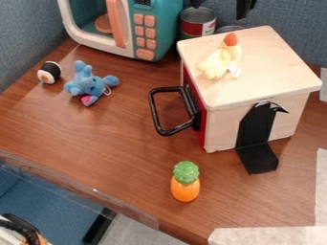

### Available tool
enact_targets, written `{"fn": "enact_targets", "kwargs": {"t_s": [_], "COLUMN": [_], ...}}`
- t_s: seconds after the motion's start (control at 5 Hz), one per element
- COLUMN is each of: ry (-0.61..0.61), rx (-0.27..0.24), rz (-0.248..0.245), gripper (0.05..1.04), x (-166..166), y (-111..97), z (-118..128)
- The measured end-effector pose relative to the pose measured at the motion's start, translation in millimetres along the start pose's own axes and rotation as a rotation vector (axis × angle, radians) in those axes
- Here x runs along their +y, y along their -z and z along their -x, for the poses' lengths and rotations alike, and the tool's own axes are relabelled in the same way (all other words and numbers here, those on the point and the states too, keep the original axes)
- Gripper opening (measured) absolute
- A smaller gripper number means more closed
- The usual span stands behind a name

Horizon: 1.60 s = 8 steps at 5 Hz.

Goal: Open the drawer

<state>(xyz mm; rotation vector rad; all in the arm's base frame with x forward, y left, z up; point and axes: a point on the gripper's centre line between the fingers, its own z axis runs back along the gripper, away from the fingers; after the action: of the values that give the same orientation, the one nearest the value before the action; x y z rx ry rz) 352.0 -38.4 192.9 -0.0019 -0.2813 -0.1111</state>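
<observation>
Sitting shut in the pale wooden box [271,62], the red-fronted drawer [203,127] is facing leftward, well back from the front edge of the brown wood-grain desk [127,139]. Its looped black handle [189,103] is jutting out over the desktop. Beyond the box's back edge, the black two-finger gripper [221,5] is hanging released, fingers apart and holding nothing. I'm thinking that a low path across would be risking a knock to the yellow plush chick [219,62] on the lid. A shallow grip could be slipping off the handle's smooth bar; a crooked tug could be twisting the box instead of freeing the drawer. With a jolt, the chick might be toppling. Farther out, the soft blue plush toy [88,83] might be getting brushed by an overlong, wandering pull.
</observation>
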Motion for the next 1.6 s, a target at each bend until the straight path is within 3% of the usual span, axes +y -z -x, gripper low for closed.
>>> {"fn": "enact_targets", "kwargs": {"t_s": [0.2,0.8,1.0,1.2,1.4,1.6], "ry": [-0.010,-0.463,-0.548,-0.624,-0.664,-0.676], "rx": [0.032,0.069,0.143,0.154,0.207,0.216], "rz": [0.000,-0.033,0.008,0.032,0.052,0.060], "gripper": [1.000,1.000,1.000,1.000,1.000,0.945], "x": [0,50,61,74,82,85], "y": [12,50,88,115,139,142], "z": [4,66,76,83,93,96]}}
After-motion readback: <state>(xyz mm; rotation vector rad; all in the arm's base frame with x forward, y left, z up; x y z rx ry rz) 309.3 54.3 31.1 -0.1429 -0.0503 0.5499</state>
